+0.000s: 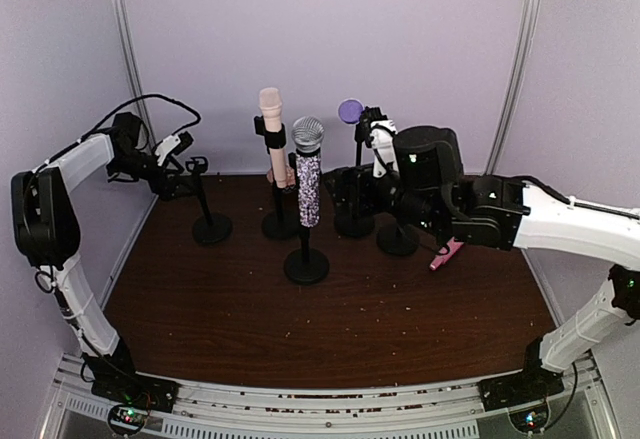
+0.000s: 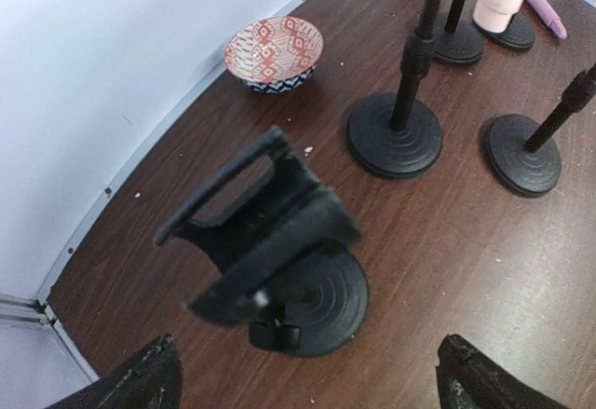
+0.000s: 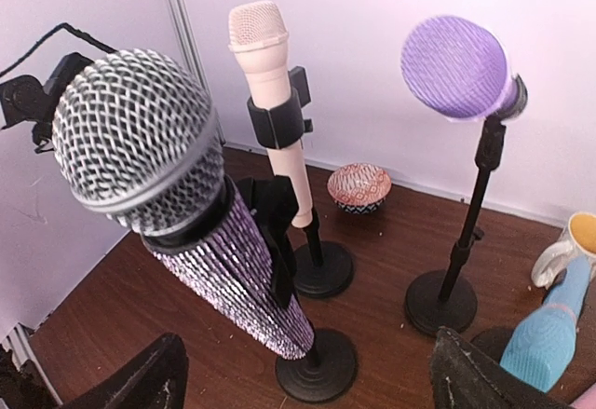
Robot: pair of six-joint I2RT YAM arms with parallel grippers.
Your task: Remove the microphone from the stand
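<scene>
Three microphones show upright in clips in the overhead view: a cream microphone (image 1: pixel 271 119), a purple microphone (image 1: pixel 349 111) at the back, and a glittered microphone (image 1: pixel 308 184) nearest the front on its stand (image 1: pixel 306 265). I judge the glittered one to be the piece to lift, since my right gripper (image 1: pixel 345 195) sits just beside it. My left gripper (image 1: pixel 182 174) hangs at the far left over an empty stand (image 1: pixel 212 227). A pink object (image 1: pixel 447 253) lies on the table (image 1: pixel 330 339) beside my right arm. Open room is on the near half of the table; further back the stands crowd together.

Left wrist view: my left fingers (image 2: pixel 149 376) are spread wide and hold nothing. The empty clip (image 2: pixel 261 232) lies below them. A patterned bowl (image 2: pixel 274 52) sits near the wall edge.

Right wrist view: my right fingers (image 3: pixel 154 376) are spread wide and hold nothing, with the glittered microphone close ahead. Its holding clip (image 3: pixel 270 209) grips it on the barrel, well below the mesh head.

Assessment: the body is rigid and probably head-heavy, and the mesh is liable to dent. The studded barrel should give friction. The best hold is the bare barrel clear of the clip, drawing out along its axis. The base is small, so the stand may tip or drag. The cream microphone's stand is just behind. A mug (image 3: pixel 566 246) and a teal object (image 3: pixel 545 339) sit apart to the right.
</scene>
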